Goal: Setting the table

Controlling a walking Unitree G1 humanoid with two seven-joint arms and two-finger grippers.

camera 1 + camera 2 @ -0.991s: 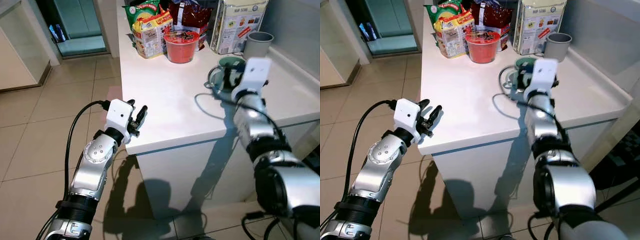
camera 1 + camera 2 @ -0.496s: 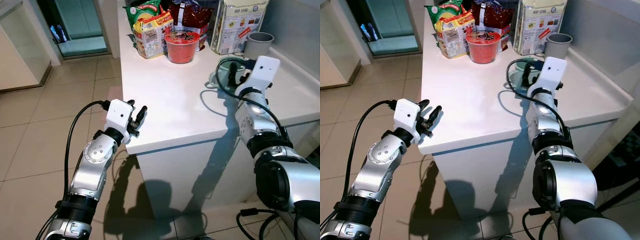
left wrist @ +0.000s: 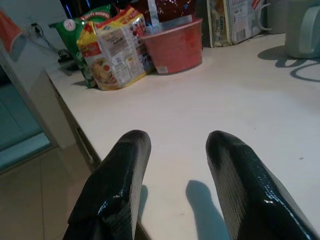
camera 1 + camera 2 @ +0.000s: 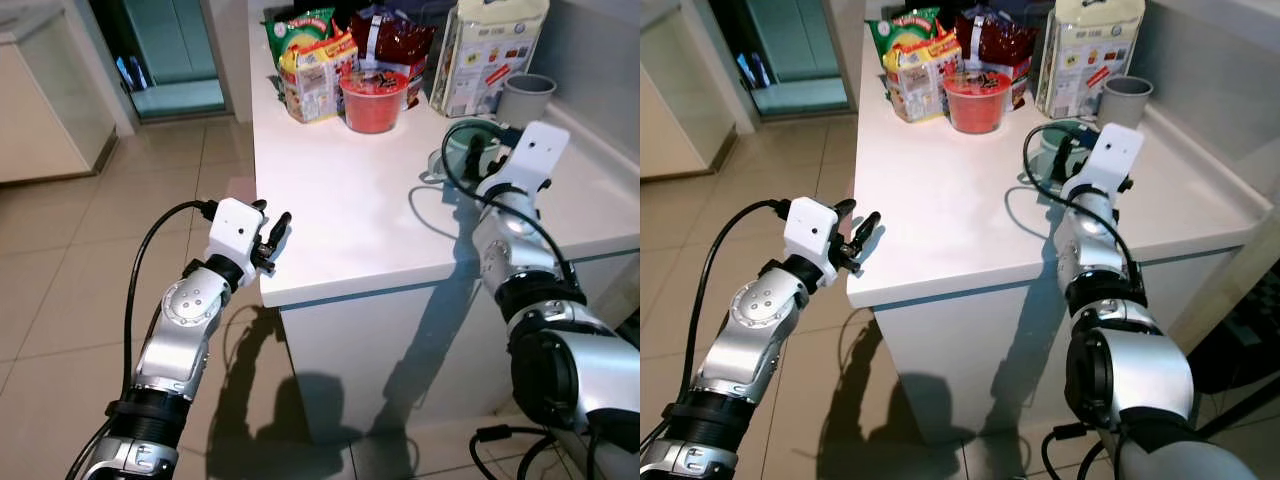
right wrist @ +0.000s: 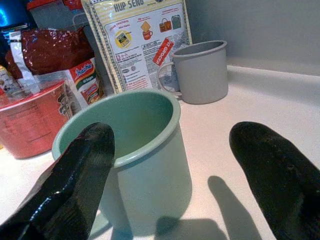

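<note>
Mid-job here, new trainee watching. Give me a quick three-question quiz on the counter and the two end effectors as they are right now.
1. True or false: the right end effector is shut on the green mug.
2. Which stands nearer the wall: the green mug or the grey mug?
3. Where is the left end effector?
A. Over the floor, far from the counter
B. At the counter's near left corner, open and holding nothing
C. Gripping the red bowl

Key
1. False. Its fingers are spread wide, the mug standing free on the counter before them.
2. The grey mug, by the big cracker bag.
3. B
</note>
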